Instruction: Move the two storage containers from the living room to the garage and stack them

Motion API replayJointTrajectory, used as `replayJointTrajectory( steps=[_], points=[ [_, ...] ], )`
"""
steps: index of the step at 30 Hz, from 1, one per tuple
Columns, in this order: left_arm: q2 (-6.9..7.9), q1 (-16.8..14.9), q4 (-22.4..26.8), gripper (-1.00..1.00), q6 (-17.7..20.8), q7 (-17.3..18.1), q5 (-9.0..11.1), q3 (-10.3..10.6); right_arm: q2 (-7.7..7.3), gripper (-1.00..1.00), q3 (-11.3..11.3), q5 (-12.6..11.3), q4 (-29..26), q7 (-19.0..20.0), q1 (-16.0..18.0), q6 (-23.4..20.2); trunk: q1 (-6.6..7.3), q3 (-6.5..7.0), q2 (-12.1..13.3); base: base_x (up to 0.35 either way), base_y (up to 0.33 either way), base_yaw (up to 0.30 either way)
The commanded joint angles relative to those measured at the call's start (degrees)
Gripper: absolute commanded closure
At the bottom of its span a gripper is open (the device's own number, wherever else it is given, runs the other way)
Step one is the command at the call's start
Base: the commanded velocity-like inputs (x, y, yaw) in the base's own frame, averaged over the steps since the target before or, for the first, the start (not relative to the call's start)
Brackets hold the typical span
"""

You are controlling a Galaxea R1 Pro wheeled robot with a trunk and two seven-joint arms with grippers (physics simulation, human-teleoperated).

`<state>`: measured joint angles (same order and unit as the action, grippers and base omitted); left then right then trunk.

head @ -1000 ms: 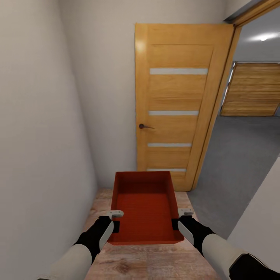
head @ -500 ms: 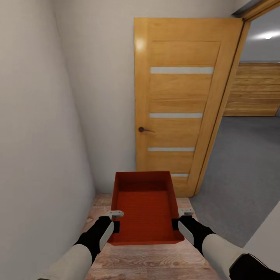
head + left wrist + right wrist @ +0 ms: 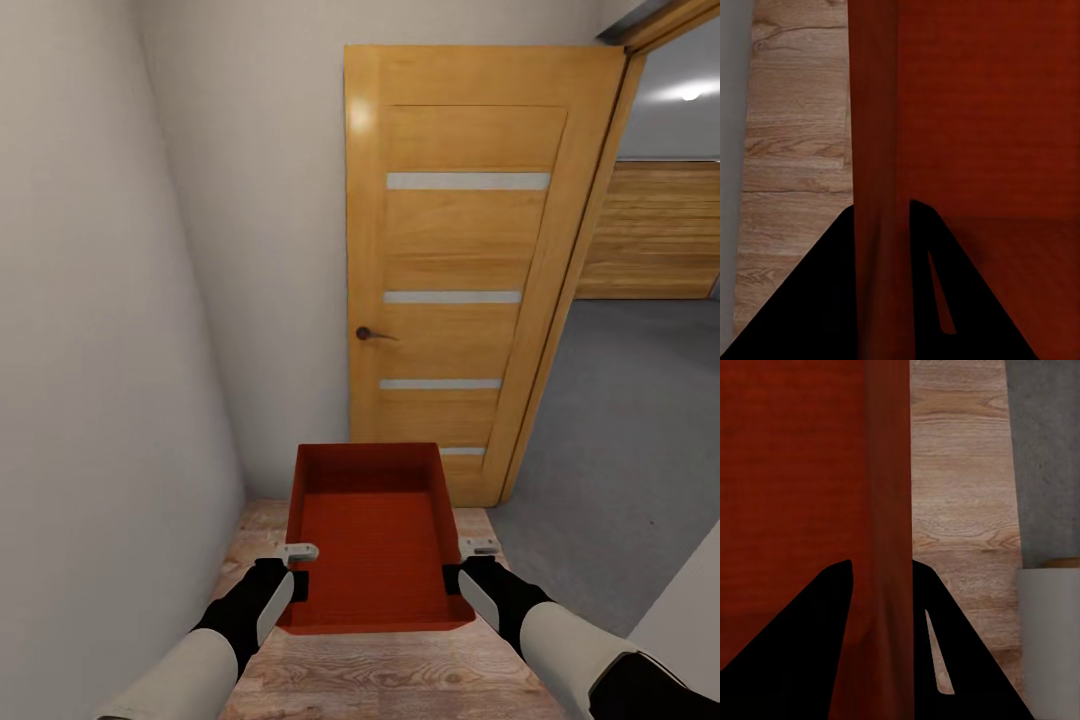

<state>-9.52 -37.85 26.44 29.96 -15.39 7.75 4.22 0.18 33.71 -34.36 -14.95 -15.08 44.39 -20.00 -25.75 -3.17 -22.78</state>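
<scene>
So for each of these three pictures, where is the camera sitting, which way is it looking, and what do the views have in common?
Head view: high on the robot, looking forward and down at the red-orange plastic bin, the open wooden door, both forearms, left gripper and right gripper.
Left wrist view: along its black fingers, straddling the bin's side wall.
Right wrist view: along its fingers, straddling the opposite wall.
Shared: all show the bin above the wood plank floor.

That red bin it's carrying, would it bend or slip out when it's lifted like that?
The storage container probably stays stiff: held by the left gripper and right gripper on opposite side walls, its rim looks straight. It seems light, being empty. Slipping is possible, since each gripper pinches only a thin, smooth-looking wall.
</scene>
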Motion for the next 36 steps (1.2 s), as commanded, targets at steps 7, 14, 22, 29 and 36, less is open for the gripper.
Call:
replayJointTrajectory(
  steps=[7, 14, 22, 29, 36],
  points=[
    [0.29, -0.03, -1.21, 1.0, 0.72, -0.96, -0.98, 0.54, -0.01, 1.0, 1.18, -0.87, -1.22, -0.38, 0.08, -0.04, -0.04, -0.13, -0.14, 0.0, 0.0, 0.0],
    [0.3, -0.03, -1.21, 1.0, 0.72, -0.96, -0.98, 0.52, 0.0, 1.0, 1.18, -0.88, -1.22, -0.38, 0.08, -0.04, -0.04, -0.13, -0.14, 0.0, 0.0, 0.0],
    [0.29, -0.03, -1.21, 1.0, 0.72, -0.96, -0.98, 0.52, -0.05, 1.0, 1.18, -0.82, -1.22, -0.38, 0.08, -0.03, -0.04, -0.13, -0.14, 0.0, 0.0, -0.052],
    [0.29, -0.03, -1.21, 1.0, 0.72, -0.96, -0.98, 0.52, -0.01, 1.0, 1.18, -0.86, -1.22, -0.38, 0.08, -0.04, -0.04, -0.13, -0.14, 0.0, 0.0, -0.261],
    [0.29, -0.03, -1.21, 1.0, 0.78, -0.98, -0.98, 0.53, 0.0, 1.0, 1.17, -0.87, -1.22, -0.38, 0.08, -0.04, -0.04, -0.13, -0.14, 0.0, 0.0, -0.284]
  ],
)
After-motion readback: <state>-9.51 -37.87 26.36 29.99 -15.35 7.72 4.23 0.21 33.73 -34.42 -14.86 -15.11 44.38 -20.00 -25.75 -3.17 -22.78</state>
